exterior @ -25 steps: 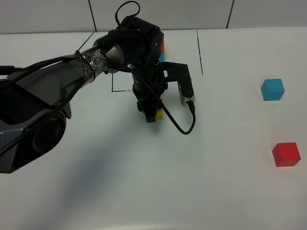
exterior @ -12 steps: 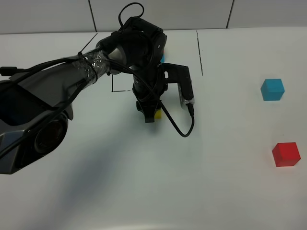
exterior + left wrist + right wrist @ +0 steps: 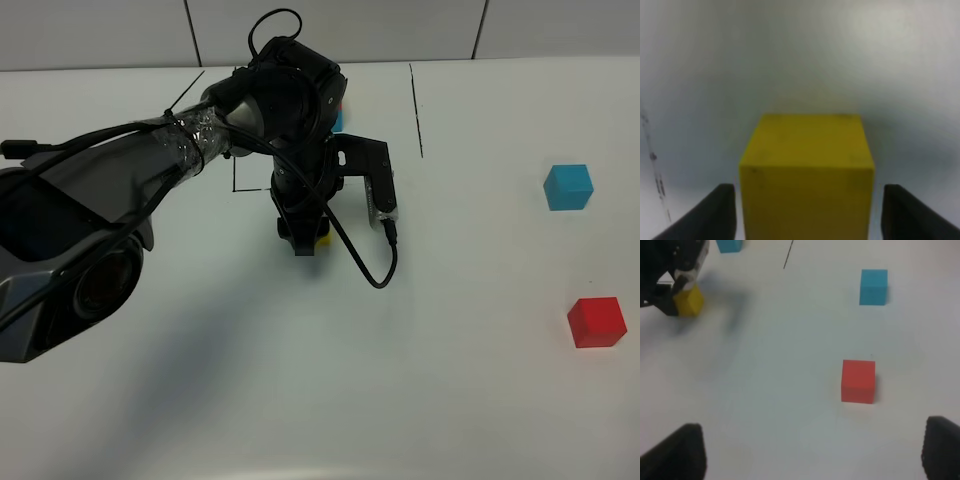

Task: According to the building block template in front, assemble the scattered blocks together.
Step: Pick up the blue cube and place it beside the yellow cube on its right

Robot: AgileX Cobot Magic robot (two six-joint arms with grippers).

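The yellow block [image 3: 807, 170] rests on the white table between the fingers [image 3: 715, 212] of my left gripper [image 3: 809, 190], which is open with a thin gap on each side. From above, the left gripper [image 3: 306, 238] covers most of the yellow block [image 3: 322, 238]. The template [image 3: 338, 118] is mostly hidden behind the left arm; only cyan and a sliver of red show. The cyan-blue block [image 3: 568, 186] and the red block [image 3: 596, 322] lie apart at the right. My right gripper [image 3: 810, 455] is open above the table, near the red block [image 3: 858, 381], holding nothing.
Thin black lines [image 3: 416, 110] are drawn on the table by the template. The left arm's cable [image 3: 370, 270] loops just right of the yellow block. The right wrist view also shows the cyan-blue block [image 3: 873, 286] and the yellow block [image 3: 688, 300].
My left gripper has opened off the yellow block, which now sits free between the fingers. The left arm has shifted slightly left. The right side has not changed.
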